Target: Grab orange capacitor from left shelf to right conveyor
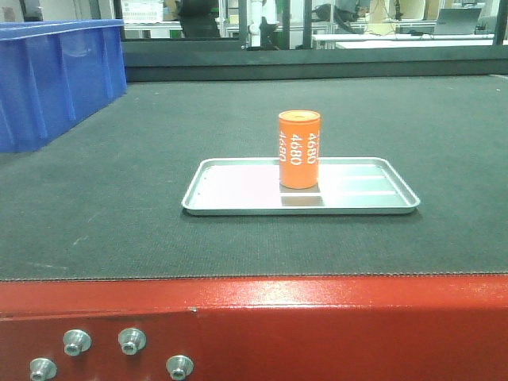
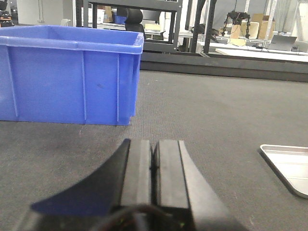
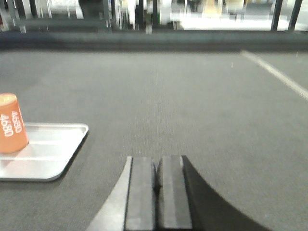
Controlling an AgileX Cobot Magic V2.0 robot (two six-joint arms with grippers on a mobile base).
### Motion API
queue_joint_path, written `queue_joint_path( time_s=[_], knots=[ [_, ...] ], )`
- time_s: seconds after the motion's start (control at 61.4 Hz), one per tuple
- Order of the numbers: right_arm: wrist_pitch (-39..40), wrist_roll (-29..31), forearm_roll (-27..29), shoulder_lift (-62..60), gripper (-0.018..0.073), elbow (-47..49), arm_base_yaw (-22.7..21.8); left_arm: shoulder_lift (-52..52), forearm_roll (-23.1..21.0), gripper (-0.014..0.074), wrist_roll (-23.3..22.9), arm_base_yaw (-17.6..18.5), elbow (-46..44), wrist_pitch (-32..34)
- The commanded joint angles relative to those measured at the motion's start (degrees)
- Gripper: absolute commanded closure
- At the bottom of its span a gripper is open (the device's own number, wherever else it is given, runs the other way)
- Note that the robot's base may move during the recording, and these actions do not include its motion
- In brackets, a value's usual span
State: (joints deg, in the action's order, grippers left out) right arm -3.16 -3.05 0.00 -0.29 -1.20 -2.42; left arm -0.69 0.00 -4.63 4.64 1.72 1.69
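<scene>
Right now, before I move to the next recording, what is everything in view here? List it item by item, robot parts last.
orange capacitor: one, orange with white "4680" print, standing upright on the tray
tray: one, silver metal, shallow, lying on the belt near the middle
blue bin: one, blue plastic, on the belt at the far left
right conveyor: one, dark grey textured belt on a red frame
bolts: four, silver, on the red frame at lower left
left gripper: one, black, jaws closed and empty, low over the belt facing the bin
right gripper: one, black, jaws closed and empty, to the right of the tray
</scene>
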Motion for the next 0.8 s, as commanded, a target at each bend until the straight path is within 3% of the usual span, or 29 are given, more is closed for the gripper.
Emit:
queue_joint_path(
  time_s=[0.0, 0.782],
  knots=[
    [8.5, 0.08, 0.0, -1.45, 0.0501, -0.88, -0.24, -1.11, 0.0, 0.0701, 0.03, 0.09, -0.23, 4.79],
    [7.42, 0.08, 0.0, -1.45, 0.0501, -0.71, -0.24, -1.11, 0.0, 0.0701, 0.03, 0.09, -0.23, 4.79]
  ],
)
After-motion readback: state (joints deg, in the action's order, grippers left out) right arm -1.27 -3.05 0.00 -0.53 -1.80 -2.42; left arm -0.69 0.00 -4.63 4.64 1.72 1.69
